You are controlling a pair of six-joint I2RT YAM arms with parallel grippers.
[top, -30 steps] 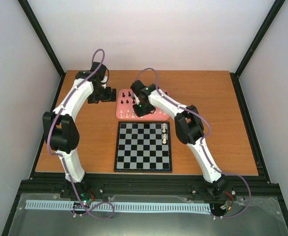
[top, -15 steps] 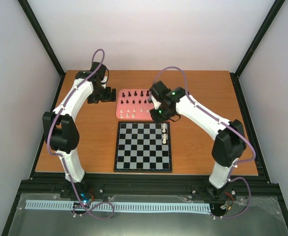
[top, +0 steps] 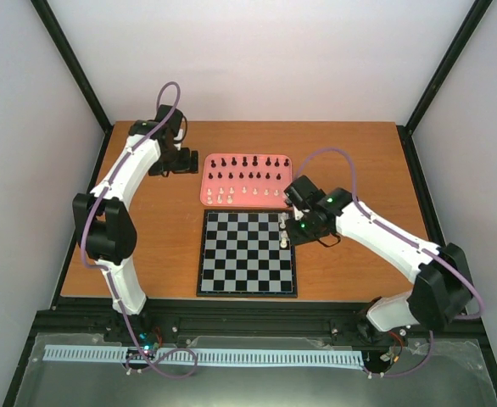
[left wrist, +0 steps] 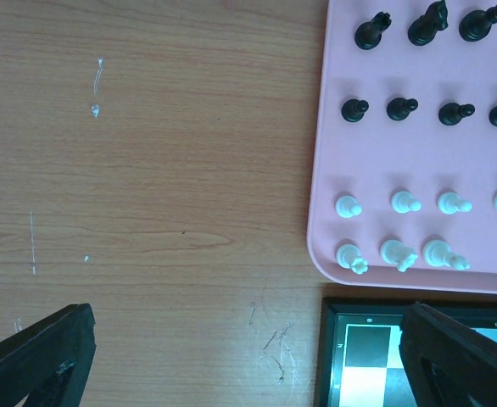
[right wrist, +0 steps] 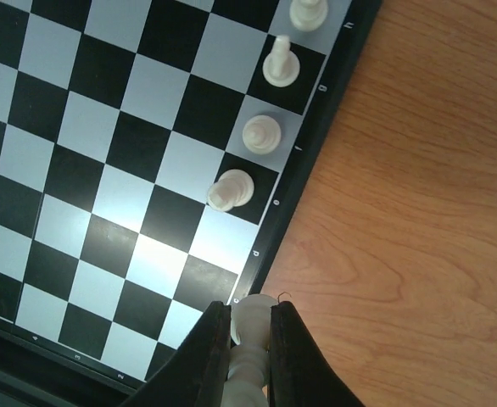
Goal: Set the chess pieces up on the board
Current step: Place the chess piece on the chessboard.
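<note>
The board (top: 247, 280) lies flat at the table's middle, with several cream-white chess pieces (right wrist: 262, 134) standing in a line along its right edge (top: 283, 229). My right gripper (right wrist: 250, 315) is shut on another white piece (right wrist: 252, 307), held above the board's right border (right wrist: 270, 246). From above, that gripper (top: 296, 231) hangs at the board's upper right side. My left gripper (left wrist: 248, 373) is open over bare wood, its dark fingers (left wrist: 45, 360) far apart, just left of the board's corner (left wrist: 359, 339).
A pink tray (top: 208, 191) behind the board holds rows of black pieces (top: 244, 161) and white pieces (top: 247, 193); its near-left corner (left wrist: 325, 254) shows in the left wrist view. Black frame rails edge the table.
My right arm has swung from over the pink tray to the board's right edge, carrying the white piece. The left arm has not moved.
</note>
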